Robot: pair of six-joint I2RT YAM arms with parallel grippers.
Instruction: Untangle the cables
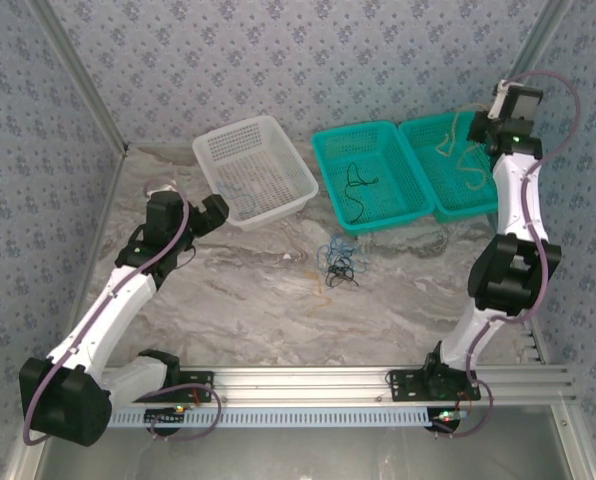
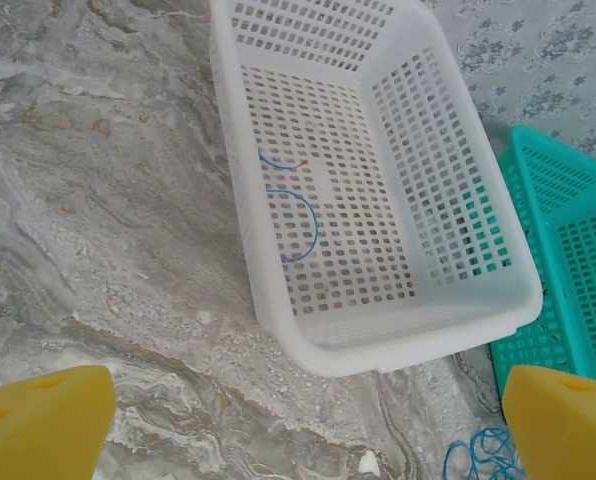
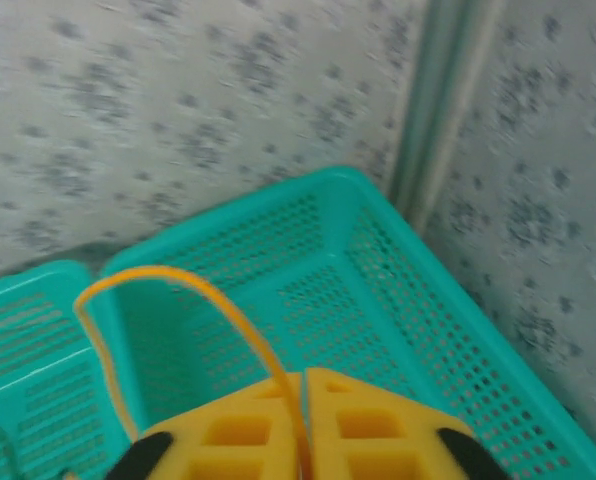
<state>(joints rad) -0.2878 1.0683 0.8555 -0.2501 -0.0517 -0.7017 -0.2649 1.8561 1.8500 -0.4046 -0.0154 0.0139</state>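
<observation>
- Between the right jaws, which were shut tight, ran one yellow-tan wire [image 3: 178, 275]. Its loop arched up ahead of them, above the far teal basket [image 3: 328, 180].
- Under those jaws, seen from overhead, the ends of that wire hung over that same basket, so sorting by colour looked well along.
- Ahead of the left jaws, which stood wide apart and empty, sat the white basket [image 2: 398, 340] with a couple of blue wires [image 2: 308, 220] on its floor.
- Between the two sets of jaws, the middle teal basket [image 1: 323, 140] held a black wire [image 1: 356, 180].
- Left to do, as I judged it, was a small knot of blue and black cables [image 1: 340, 258]. It lay on the worktop [image 1: 258, 310], close to the left jaws on their right side and well apart from the right jaws. The held wire also awaited release.
- Near that knot, the white basket's front corner was the likeliest thing for the left jaws to bump.
</observation>
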